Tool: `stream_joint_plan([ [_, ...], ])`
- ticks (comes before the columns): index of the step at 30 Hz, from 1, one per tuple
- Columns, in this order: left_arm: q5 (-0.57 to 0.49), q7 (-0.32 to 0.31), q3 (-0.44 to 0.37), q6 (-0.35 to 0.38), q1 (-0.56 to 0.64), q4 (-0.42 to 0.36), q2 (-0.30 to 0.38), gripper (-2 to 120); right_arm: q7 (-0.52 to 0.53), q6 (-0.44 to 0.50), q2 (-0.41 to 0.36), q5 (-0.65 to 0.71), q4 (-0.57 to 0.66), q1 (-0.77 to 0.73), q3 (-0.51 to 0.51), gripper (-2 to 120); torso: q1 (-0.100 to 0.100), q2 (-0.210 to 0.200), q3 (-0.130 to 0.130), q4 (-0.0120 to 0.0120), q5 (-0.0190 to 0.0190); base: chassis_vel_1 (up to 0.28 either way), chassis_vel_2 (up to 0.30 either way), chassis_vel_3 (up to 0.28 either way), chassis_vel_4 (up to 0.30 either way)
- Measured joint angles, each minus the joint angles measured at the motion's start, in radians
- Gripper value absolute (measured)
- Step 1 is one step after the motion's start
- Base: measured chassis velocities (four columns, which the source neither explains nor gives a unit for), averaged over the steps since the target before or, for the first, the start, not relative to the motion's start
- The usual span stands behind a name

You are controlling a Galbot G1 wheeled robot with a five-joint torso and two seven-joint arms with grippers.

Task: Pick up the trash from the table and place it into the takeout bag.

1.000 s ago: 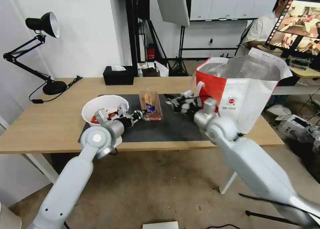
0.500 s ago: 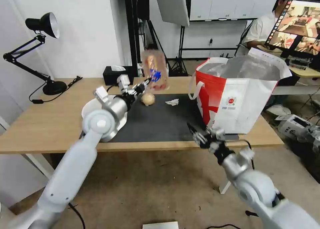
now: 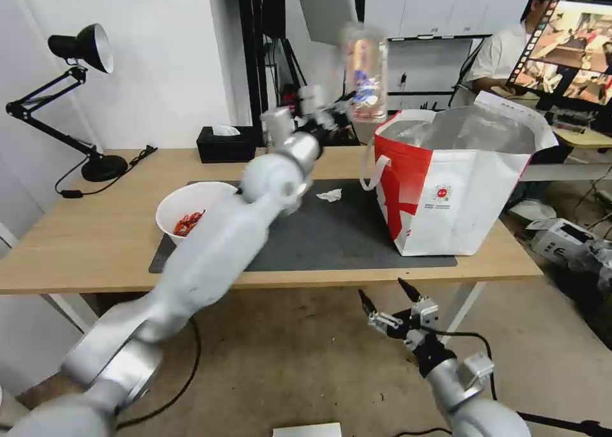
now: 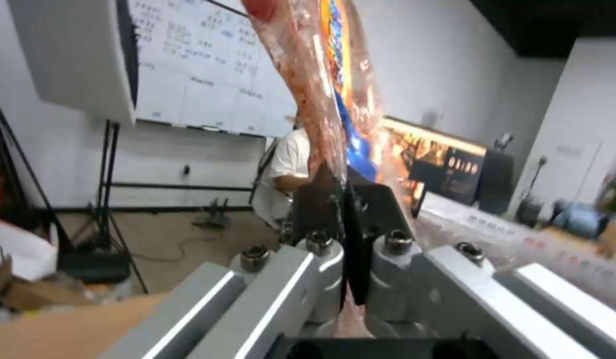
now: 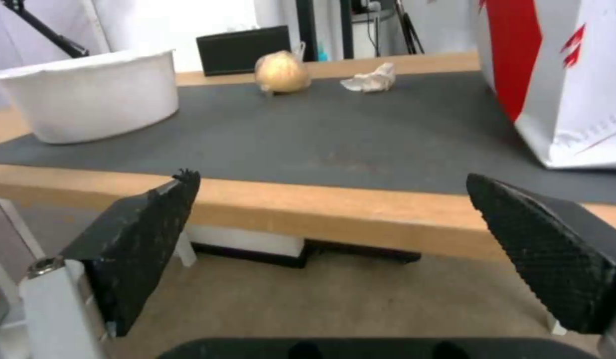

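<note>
The left gripper [image 3: 338, 113] is pinching the edge of the clear plastic package [image 3: 365, 80], holding it upright in the air just left of the takeout bag [image 3: 459, 182], apparently above its rim. The right gripper [image 3: 387, 304] is in front of the table [image 3: 83, 246] edge, jaws spread wide. The bowl [image 3: 191, 211], tissue [image 3: 329, 195] and knotted bag [image 5: 281, 72] are lying on the mat [image 3: 331, 233].

Left pincer [image 3: 336, 113] raised high, clamped closed; right pincer [image 3: 390, 304] hangs low, fingers spread wide
</note>
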Motion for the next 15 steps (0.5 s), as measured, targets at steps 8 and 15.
stream_joint_plan([
  [8,0.268,0.098,0.093,-0.036,-0.068,0.159,-0.104,0,-0.004,0.001,0.018,-0.012,0.0,-0.006,-0.016,100,0.0,0.0,0.0,0.0,-0.0001,0.0,0.0,0.0,0.0],
  [15,0.365,0.164,0.132,-0.052,-0.064,0.184,-0.1,0,-0.006,0.0,0.012,-0.01,-0.002,-0.005,-0.016,100,0.0,0.0,0.0,0.0004,-0.0003,0.0,0.0,0.0,0.0],
])
